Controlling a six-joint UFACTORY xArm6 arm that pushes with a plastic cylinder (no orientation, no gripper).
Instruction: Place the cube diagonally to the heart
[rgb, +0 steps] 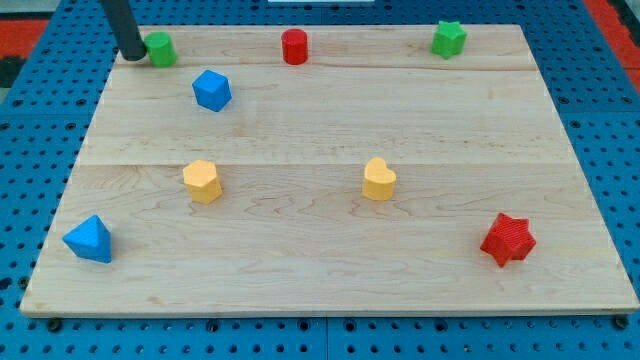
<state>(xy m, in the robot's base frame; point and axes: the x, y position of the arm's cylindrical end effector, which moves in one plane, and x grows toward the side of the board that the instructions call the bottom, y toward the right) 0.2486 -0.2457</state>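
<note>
— Camera view: where's my tip (133, 56)?
— Top left, touching a green block (159, 48); no claw, just a rod.
— The cube (211, 90)?
— Untouched, far left of the heart (379, 179). Nothing's done yet.

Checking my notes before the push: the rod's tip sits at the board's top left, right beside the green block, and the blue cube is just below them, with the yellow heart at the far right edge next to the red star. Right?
Not quite. The camera view shows the yellow heart near the board's middle, well apart from the red star. The rest holds: my tip is at the top left beside the green block, with the blue cube just below.
</note>
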